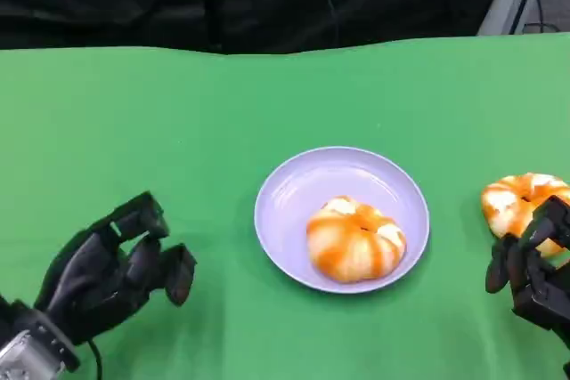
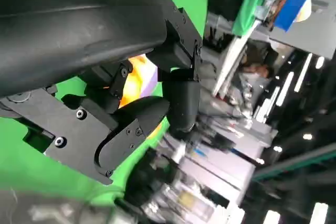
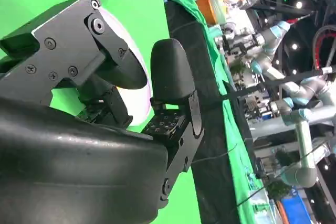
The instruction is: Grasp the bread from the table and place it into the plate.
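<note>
1. One bread lies in the plate, centre frame; another bread sits at the right edge
2. The right hand, fingers nearly closed and empty, could nudge it away while opening; the left hand is nearly closed, empty

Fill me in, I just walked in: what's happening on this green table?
A humanoid robot is moving bread onto a plate. One bun already lies in the plate. A second bun sits on the table at the right, with the right hand close beside it, not yet gripping. The left hand hovers empty, left of the plate.
</note>
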Available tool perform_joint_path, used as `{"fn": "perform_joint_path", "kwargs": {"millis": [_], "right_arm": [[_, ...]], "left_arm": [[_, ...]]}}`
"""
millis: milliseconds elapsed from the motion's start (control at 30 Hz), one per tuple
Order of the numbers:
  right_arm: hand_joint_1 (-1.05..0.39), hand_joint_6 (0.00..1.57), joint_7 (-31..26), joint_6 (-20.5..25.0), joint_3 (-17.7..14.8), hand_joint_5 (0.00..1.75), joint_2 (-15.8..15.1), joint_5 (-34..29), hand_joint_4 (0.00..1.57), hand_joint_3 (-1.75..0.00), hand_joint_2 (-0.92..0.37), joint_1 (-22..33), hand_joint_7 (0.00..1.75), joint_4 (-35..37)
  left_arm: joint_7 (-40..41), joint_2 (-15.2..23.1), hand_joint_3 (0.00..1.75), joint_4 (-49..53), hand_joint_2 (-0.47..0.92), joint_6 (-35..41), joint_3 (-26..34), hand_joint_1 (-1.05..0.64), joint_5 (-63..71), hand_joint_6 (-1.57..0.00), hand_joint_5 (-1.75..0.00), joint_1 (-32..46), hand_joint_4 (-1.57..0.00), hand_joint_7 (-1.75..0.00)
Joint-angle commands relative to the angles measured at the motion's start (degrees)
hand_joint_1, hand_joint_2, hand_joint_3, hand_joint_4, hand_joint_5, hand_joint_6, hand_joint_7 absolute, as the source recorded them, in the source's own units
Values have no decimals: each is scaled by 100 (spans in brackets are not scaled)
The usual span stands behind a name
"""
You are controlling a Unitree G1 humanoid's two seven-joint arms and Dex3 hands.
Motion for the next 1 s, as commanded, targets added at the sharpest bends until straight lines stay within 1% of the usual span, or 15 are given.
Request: {"fn": "perform_joint_path", "kwargs": {"millis": [33,100,200,267,333,467,533,633,767,900,1000], "right_arm": [[-3,79,75,14,-94,175,-173,91,92,-147,-42,-50,168,81],[-3,79,99,26,-100,175,-188,115,91,-146,-42,-71,168,120],[-3,79,84,67,-98,175,-194,128,91,-146,-41,-79,168,120],[-3,78,93,78,-97,175,-208,127,91,-146,-41,-87,167,133],[-2,79,100,74,-99,175,-214,123,92,-146,-41,-100,166,160],[-2,80,131,37,-103,175,-211,126,91,-146,-41,-98,164,189],[-2,80,133,27,-103,175,-213,115,91,-146,-42,-90,164,187],[-3,80,120,40,-99,175,-218,103,91,-146,-42,-77,165,162],[-2,80,139,35,-94,175,-208,116,90,-146,-42,-71,166,150],[-3,79,164,22,-88,175,-195,125,90,-145,-43,-66,167,143],[-3,78,153,45,-97,175,-188,131,90,-144,-44,-59,167,131]], "left_arm": [[-265,126,117,389,56,605,375,-12,-271,-89,-175,-114,-81,-144],[-424,128,123,633,53,827,453,-12,-299,-90,-175,-208,-80,-142],[-676,113,124,1055,51,972,581,-12,-286,-90,-175,-383,-80,-139],[-845,111,120,1381,49,881,641,-14,-207,-90,-175,-508,-79,-138],[-998,128,116,1653,50,825,677,-15,-133,-89,-175,-626,-78,-138],[-1102,106,113,1929,50,659,722,-15,10,-89,-175,-756,-79,-138],[-1105,88,113,2012,50,584,753,-15,80,-89,-175,-798,-79,-138],[-1104,82,119,2075,49,546,797,-15,128,-90,-175,-832,-80,-138],[-1102,78,119,2101,48,505,854,-15,181,-90,-175,-845,-80,-138],[-1074,75,118,2078,50,459,909,-15,254,-90,-175,-833,-80,-137],[-1022,66,116,2034,51,484,917,-13,284,-92,-175,-813,-80,-133]]}}
